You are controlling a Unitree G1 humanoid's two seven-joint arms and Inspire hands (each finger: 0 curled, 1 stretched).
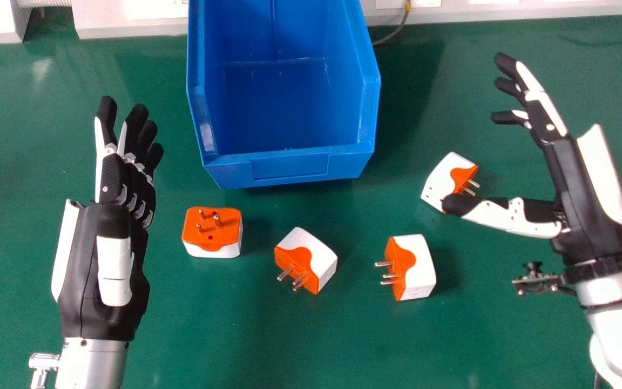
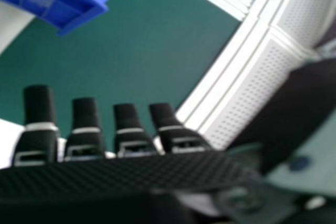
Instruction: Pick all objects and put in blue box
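- My right hand (image 1: 573, 173) is spread, thumb overlapping the far-right orange-and-white plug adapter (image 1: 440, 178); too high to nudge it!
- Left hand (image 1: 119, 181), at left, spread too; three nearer adapters (image 1: 419, 265) lie clear of the blue plastic box (image 1: 289, 167).

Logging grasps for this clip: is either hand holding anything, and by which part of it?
Nothing is held: the left hand and right hand are both open and empty.

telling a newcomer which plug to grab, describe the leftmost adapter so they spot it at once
Find the big blue box on the green table. Just in front of its near left corner sits a chunky orange-and-white plug adapter. Its pins point upward from an orange top, while the other three adapters have theirs pointing out sideways.
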